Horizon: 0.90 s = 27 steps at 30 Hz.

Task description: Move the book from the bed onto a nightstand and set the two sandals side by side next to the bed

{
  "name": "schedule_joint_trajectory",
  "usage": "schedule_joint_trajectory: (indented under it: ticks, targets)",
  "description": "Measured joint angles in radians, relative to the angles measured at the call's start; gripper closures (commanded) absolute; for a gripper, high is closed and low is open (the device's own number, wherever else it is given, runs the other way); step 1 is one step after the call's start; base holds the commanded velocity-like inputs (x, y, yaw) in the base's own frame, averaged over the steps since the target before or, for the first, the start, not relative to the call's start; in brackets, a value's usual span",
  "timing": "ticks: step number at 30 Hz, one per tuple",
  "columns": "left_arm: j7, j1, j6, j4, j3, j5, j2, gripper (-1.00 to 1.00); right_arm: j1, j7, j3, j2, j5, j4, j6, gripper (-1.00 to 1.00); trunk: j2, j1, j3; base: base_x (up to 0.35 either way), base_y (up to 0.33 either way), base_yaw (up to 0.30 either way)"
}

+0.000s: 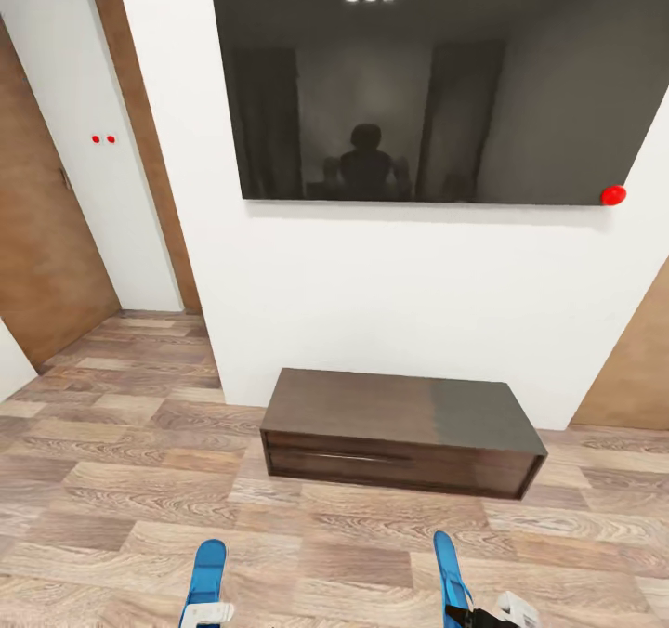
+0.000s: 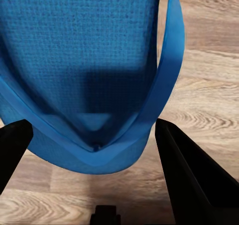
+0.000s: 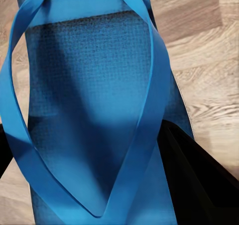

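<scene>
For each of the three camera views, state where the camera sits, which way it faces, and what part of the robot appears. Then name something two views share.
Head view: high on the robot, facing forward and down at a low dresser below a dark wall screen; both grippers peek in at the bottom edge.
Left wrist view: on the left arm, facing along black fingers at a blue sandal.
Right wrist view: on the right arm, facing another sandal.
Shared: blue sandals, wood floor.

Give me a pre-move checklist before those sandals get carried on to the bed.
1. Left hand around a sandal: ok, a finger shows on each side.
2. Right hand around the other sandal: ok.
3. Grip firm: cannot tell.
4. Both sandals off the floor: ok, they stick up in the head view.
5. Facing the bed: not ok; a wall screen and low dresser lie ahead.
</scene>
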Motion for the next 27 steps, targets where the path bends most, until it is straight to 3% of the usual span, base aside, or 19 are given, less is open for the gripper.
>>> schedule_joint_trajectory:
  ticks: [27]
  targets:
    - [0.000,0.000,0.000,0.000,0.000,0.000,0.000,1.00,0.000,0.000,0.000,0.000,0.000,0.000,0.000,1.00,0.000,0.000,0.000,0.000,0.000,0.290]
